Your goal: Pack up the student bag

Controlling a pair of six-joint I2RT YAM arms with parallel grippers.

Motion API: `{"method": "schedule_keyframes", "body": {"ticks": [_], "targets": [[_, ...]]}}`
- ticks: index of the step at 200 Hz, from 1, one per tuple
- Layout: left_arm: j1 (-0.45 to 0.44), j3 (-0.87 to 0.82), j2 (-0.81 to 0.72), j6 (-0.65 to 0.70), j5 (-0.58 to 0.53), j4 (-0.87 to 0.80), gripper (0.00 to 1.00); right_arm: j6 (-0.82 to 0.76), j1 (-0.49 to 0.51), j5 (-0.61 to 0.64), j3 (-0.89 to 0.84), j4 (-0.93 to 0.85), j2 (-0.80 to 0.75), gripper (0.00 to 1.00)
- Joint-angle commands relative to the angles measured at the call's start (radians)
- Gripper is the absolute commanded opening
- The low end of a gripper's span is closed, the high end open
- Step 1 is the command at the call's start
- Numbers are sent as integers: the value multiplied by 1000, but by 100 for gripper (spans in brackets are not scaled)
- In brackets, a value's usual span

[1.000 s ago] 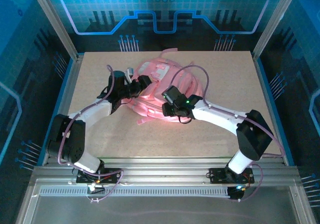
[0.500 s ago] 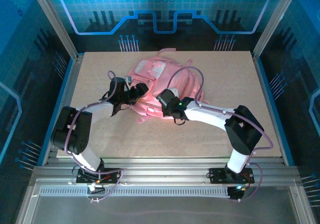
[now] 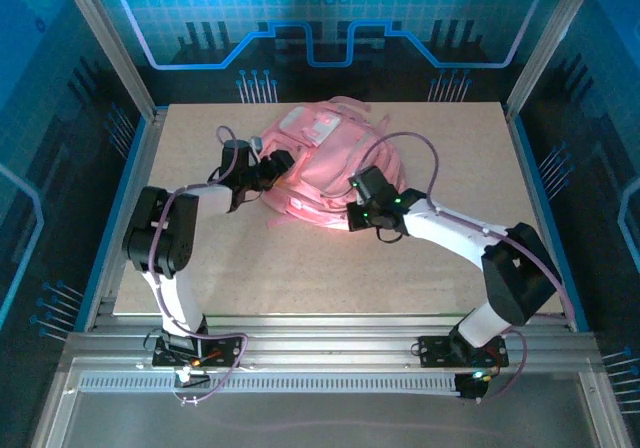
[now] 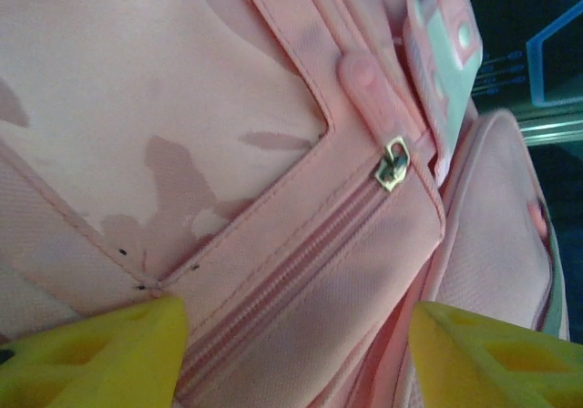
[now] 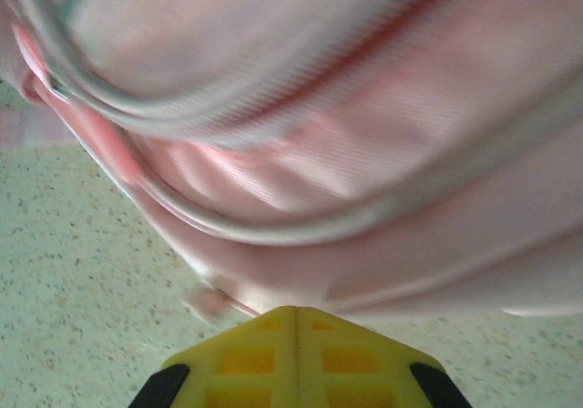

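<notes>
Student bag point(image 3: 325, 158), pink and slumped, lies at the far centre of the table point(image 3: 430, 288) with a claw at each flank.

Left gripper point(image 4: 296, 321), jaws apart, is close over the bag's left front. A closed zip line runs up between its yellow fingers point(image 4: 109, 353). Farther along that seam sits a brass zip pull point(image 4: 393, 164), then a pink tab point(image 4: 360, 69) and a grey-white patch point(image 4: 437, 53).

Right gripper point(image 5: 293, 340), jaws pressed together w/ nothing seen between them, sits low at the bag's near-right edge. Its tip is just under bulging fabric & piping, w/ speckled tabletop on both sides.

Step in hand, by the look of it: getting a pocket open so packing can start. To do it well, the left claw prob. needs to slide along the seam to the pull and pinch the small metal tab squarely, not the cloth beside it. It should then draw along the zip line, not across. Soft fabric will bunch, so the right claw is best used as an anchor, pinning or pinching the near edge vs. the pull direction.

The overhead cam gives layout: bag far-centre, left claw at its left side, right claw at its near right. It is too coarse for jaw state or the zip. The left wrist cam supplies the pull, the closed teeth and the jaw gap. The right wrist cam supplies the closed tip and how near the table it rides.
</notes>
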Motion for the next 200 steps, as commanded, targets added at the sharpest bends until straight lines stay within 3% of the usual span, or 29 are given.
{"method": "schedule_keyframes", "body": {"ticks": [1,30,51,79,133,170,200], "targets": [[18,63,89,55,-36,-105,66,-91,-26,-140,-16,14,-38,0],[9,75,69,33,17,-123,65,-82,-41,-131,13,0,-34,0],[-9,17,23,14,33,-114,66,-12,-25,-123,56,5,-24,21],[-46,-93,-29,-28,31,-36,66,44,25,-91,123,29,21,39],[-61,-151,-85,-38,19,-24,67,64,64,-12,256,-5,169,49],[-61,-134,-75,-40,24,-30,67,41,59,54,252,-65,147,63],[-61,-121,-63,-51,31,-29,67,47,63,31,248,-67,165,62]]}}
